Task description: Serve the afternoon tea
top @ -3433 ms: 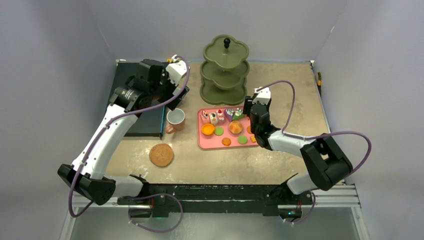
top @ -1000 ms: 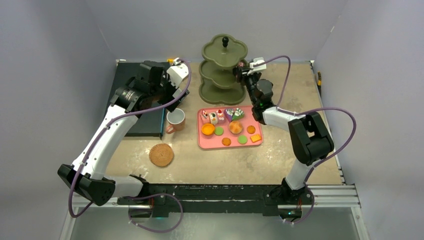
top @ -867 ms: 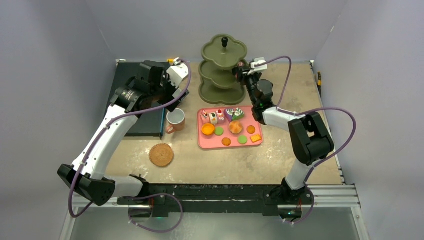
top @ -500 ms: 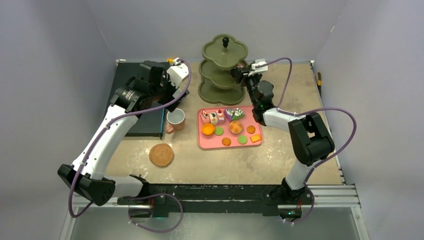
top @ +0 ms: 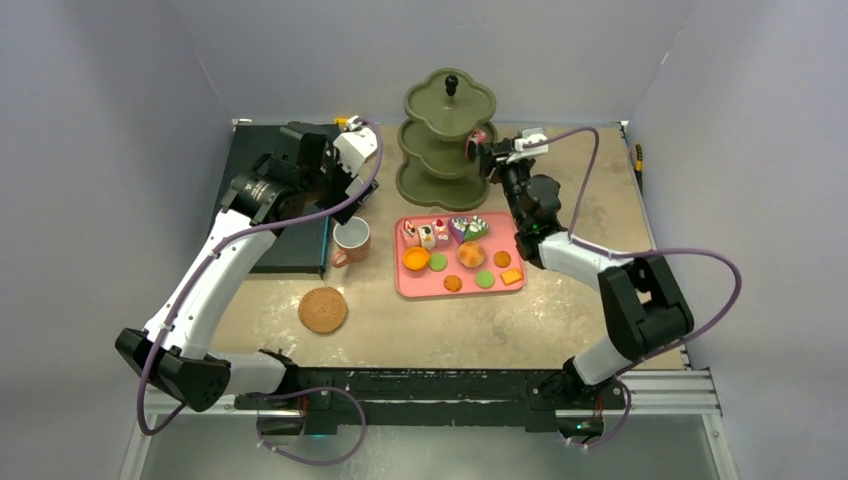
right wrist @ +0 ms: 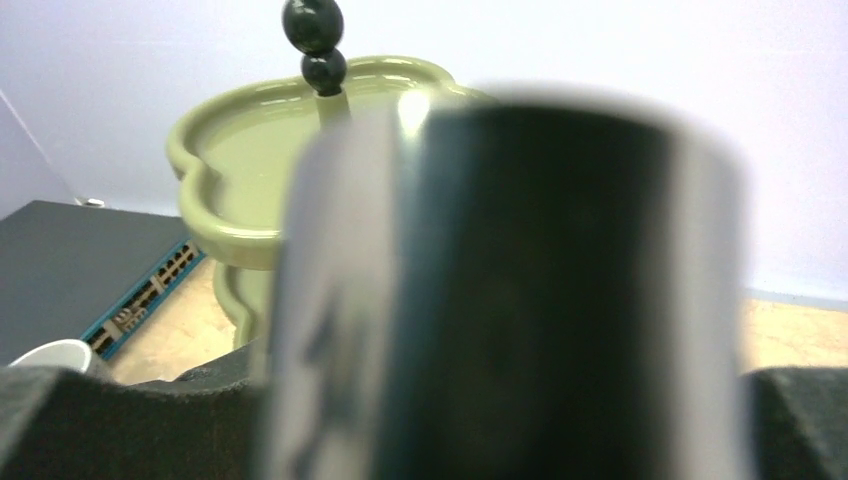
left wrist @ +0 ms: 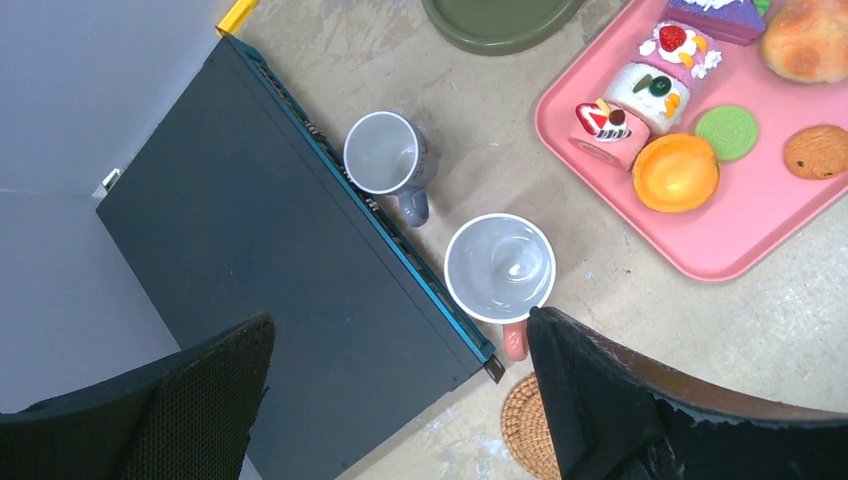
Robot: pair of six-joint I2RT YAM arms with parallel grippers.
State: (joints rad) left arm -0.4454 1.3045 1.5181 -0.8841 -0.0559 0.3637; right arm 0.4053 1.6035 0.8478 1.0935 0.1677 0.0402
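right gripper [top: 482, 148] edged rightward; mottled tan table [top: 560, 325], pale lilac walls [top: 110, 110].

left gripper [left wrist: 400, 330]: wide open, pointing down, high over worktop's far-left part | right gripper [top: 483, 152]: stretched toward far edge, clamping pink thing [right wrist: 520, 300]

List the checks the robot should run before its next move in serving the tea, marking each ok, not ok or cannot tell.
1. Left gripper fingers open, holding nothing: ok.
2. Grey mug and orange mug upright and empty: ok.
3. Toy sweets lying on the pink tray: ok.
4. Right gripper at the green stand: ok.
5. Right fingers gripping something: ok, the top view shows a pink thing.
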